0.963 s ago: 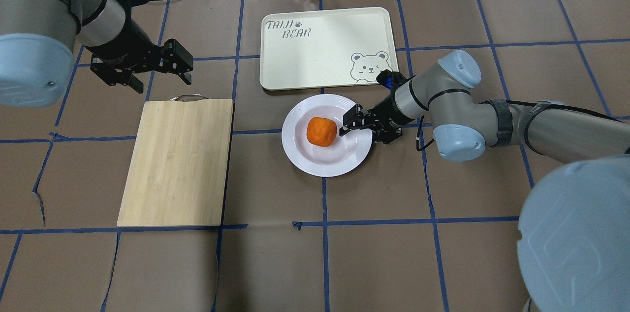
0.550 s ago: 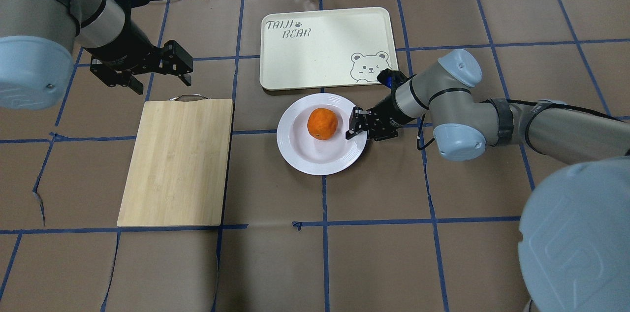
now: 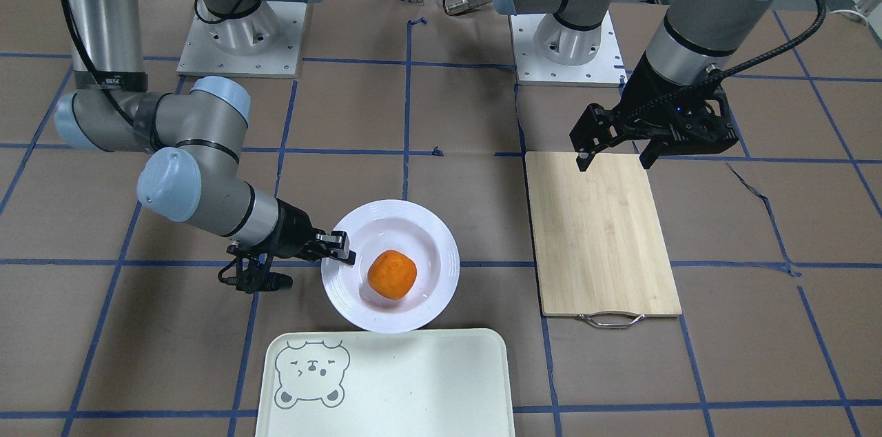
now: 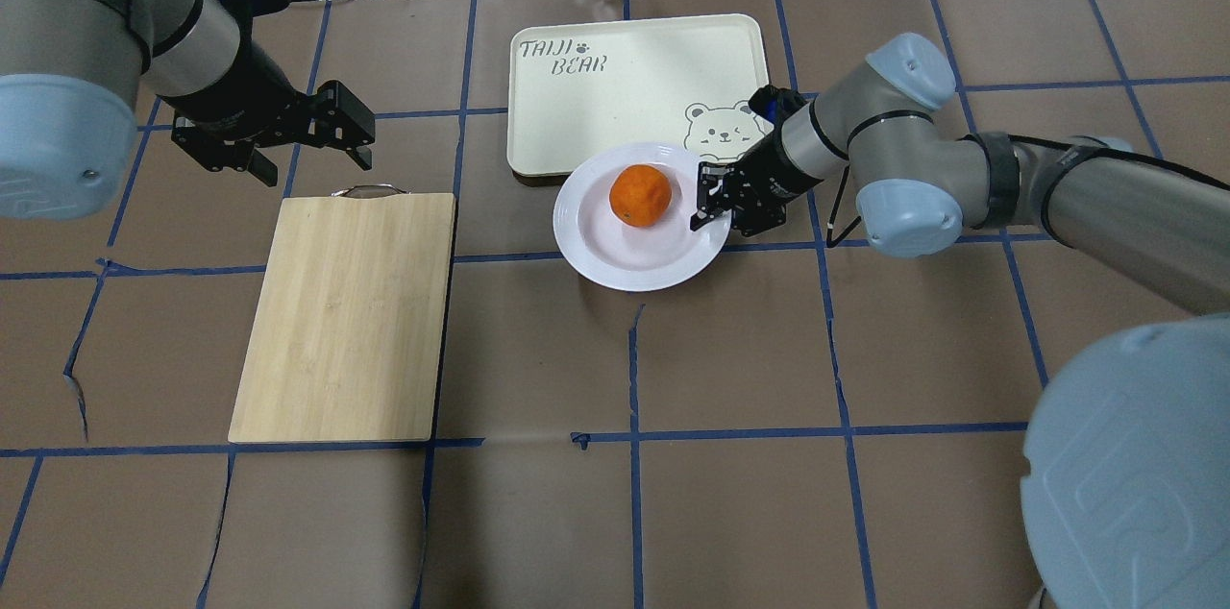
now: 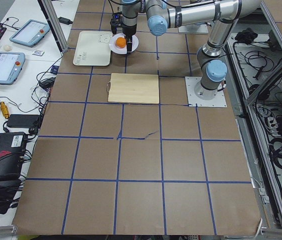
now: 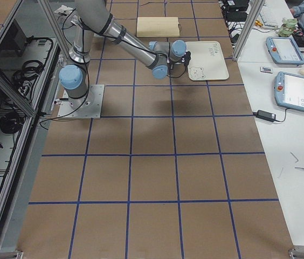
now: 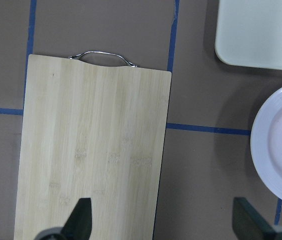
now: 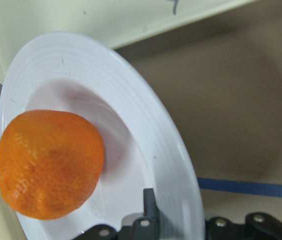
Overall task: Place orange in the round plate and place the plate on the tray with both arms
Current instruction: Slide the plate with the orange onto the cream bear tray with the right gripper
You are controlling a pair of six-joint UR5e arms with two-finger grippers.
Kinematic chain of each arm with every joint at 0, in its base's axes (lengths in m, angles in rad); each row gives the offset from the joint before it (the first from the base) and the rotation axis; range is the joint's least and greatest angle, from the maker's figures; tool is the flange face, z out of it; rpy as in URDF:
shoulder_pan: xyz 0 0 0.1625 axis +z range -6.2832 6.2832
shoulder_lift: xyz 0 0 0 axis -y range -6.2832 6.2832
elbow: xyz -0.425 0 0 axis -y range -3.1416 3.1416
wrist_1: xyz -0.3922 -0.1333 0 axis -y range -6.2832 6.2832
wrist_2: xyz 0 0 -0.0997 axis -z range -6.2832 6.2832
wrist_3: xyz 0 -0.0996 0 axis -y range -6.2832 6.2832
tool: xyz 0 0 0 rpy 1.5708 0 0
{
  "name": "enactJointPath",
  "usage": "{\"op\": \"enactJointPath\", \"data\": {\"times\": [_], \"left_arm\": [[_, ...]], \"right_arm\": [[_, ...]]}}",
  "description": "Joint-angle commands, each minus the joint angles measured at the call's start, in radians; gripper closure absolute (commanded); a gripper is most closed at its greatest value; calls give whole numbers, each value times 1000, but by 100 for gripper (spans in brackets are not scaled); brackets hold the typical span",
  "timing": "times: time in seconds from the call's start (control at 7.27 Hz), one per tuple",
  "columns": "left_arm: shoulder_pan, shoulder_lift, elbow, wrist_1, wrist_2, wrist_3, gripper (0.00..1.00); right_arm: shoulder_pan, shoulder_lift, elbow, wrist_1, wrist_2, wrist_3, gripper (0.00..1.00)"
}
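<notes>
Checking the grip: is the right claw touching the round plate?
Touching. The right wrist view shows a finger of the right claw lying on the rim of the round plate.

Wooden cutting board, metal handle; brown table, blue tape grid.

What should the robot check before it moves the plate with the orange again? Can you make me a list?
1. Orange sitting inside the round plate: ok.
2. Right gripper with fingers shut on the plate's rim: ok.
3. Plate fully over the tray: not ok, only one edge reaches over the tray's rim.
4. Room on the tray for the plate: ok, nothing lies on it.
5. Left gripper helping: not ok, it is open near the cutting board, apart from the plate.
6. Plate held level: cannot tell.
</notes>
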Motion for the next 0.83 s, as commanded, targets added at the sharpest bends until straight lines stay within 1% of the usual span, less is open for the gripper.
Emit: {"op": "enactJointPath", "data": {"times": [0.0,0.28,0.41,0.55,0.69], "left_arm": [[0,0,0,0,1,0,0],[-2,0,0,1,-3,0,0],[-2,0,0,1,-4,0,0],[-2,0,0,1,-4,0,0],[-2,0,0,0,-2,0,0]], "right_arm": [[-1,75,-255,130,5,26,100],[2,306,-484,120,8,31,100],[2,376,-568,118,0,31,100],[2,408,-587,118,-1,33,100],[2,409,-589,118,-3,33,100]]}}
